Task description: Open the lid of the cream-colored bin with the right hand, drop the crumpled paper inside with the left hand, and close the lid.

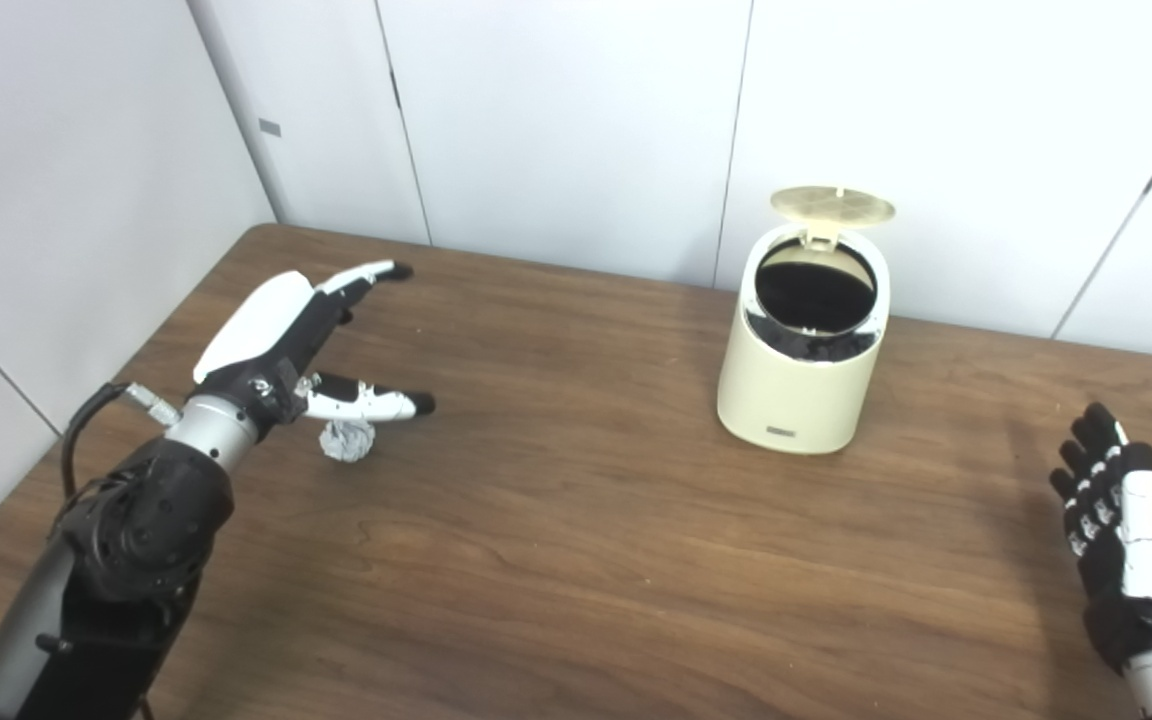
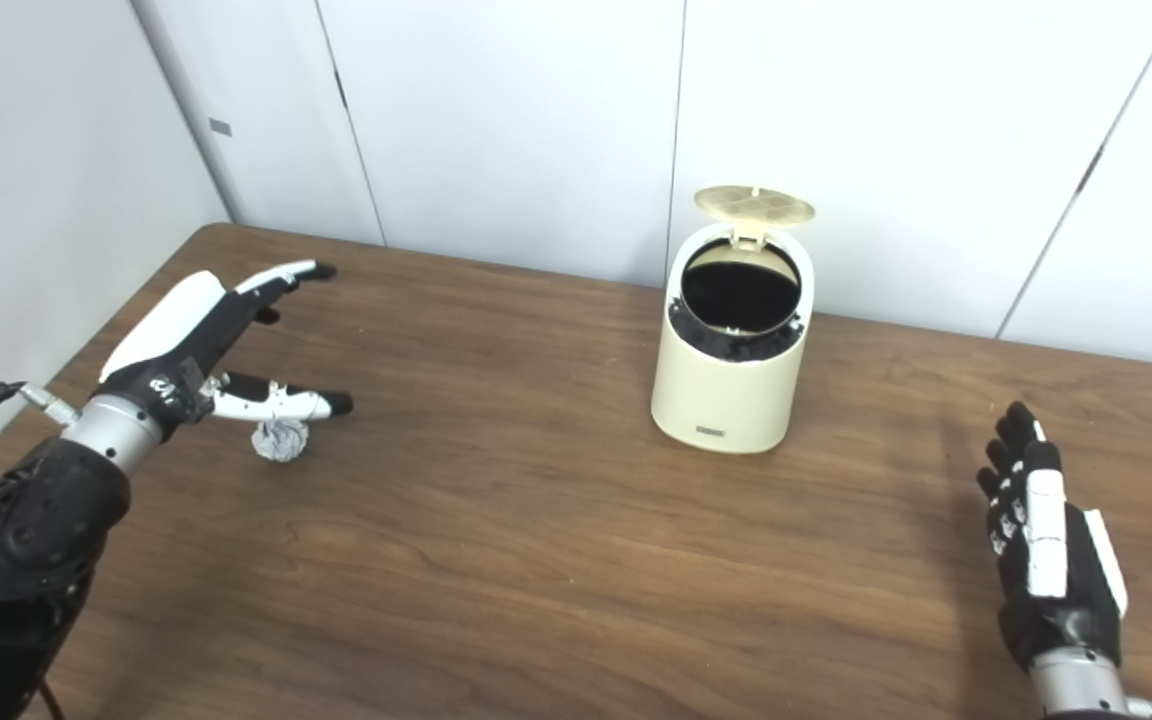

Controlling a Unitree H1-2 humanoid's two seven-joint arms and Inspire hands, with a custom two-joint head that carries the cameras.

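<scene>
White wall panels back a brown wooden table [image 1: 576,560]. At centre left, the left hand [image 1: 286,340] hovers palm-sideways with fingers spread, empty, right above the crumpled paper [image 1: 347,439], which lies on the wood under its thumb; that looks like a pose readied for a grasp. At lower right, the right hand [image 2: 1046,545] rests with fingers extended, holding nothing, well apart from the cream-colored bin [image 1: 801,375] at upper right. Its lid [image 1: 832,205] stands up, so the mouth is ready to receive the paper.
</scene>
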